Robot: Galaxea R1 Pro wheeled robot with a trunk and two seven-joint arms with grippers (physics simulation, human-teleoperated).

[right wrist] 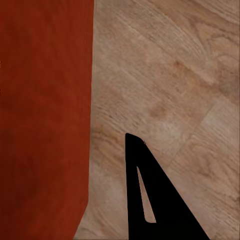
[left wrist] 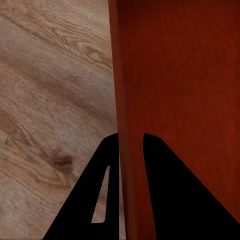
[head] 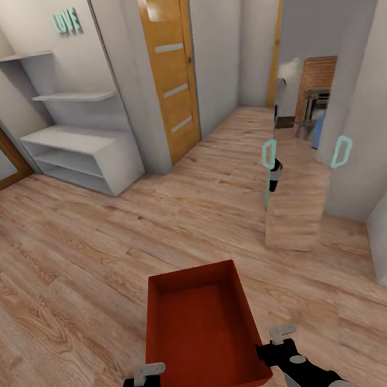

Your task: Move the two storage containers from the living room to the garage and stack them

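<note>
— Closest to us are our two sets of fingers, the left gripper (head: 149, 374) and the right gripper (head: 278, 337), one at each near corner of the orange-red storage container (head: 201, 329). We carry it between them, held above the wood-plank floor (head: 65, 287).

— How do they hold it?

— On the left wrist view the left fingers (left wrist: 165, 200) straddle the tub's side wall (left wrist: 125, 100), one outside and one inside, clamped on it. On the right we see one finger (right wrist: 150, 200) outside the wall (right wrist: 50, 125); the other is hidden, so we believe it pinches the same way but cannot tell for sure.

— And which way does the tub lie?

— Its long axis runs straight away from the fingers, toward the hallway ahead. Neither arm is nearer; the tub sits evenly between both.

— What stands around us?

— Ahead and to the left of the fingers, white shelves (head: 82, 154) against the wall, then a wooden door (head: 171, 66), shut. Ahead and to the right, a wall corner (head: 362, 118) and a mirror with brick reflected in it. This is no garage yet, so we judge the carry unfinished, and that right corner is what the tub's far end must clear.
</note>
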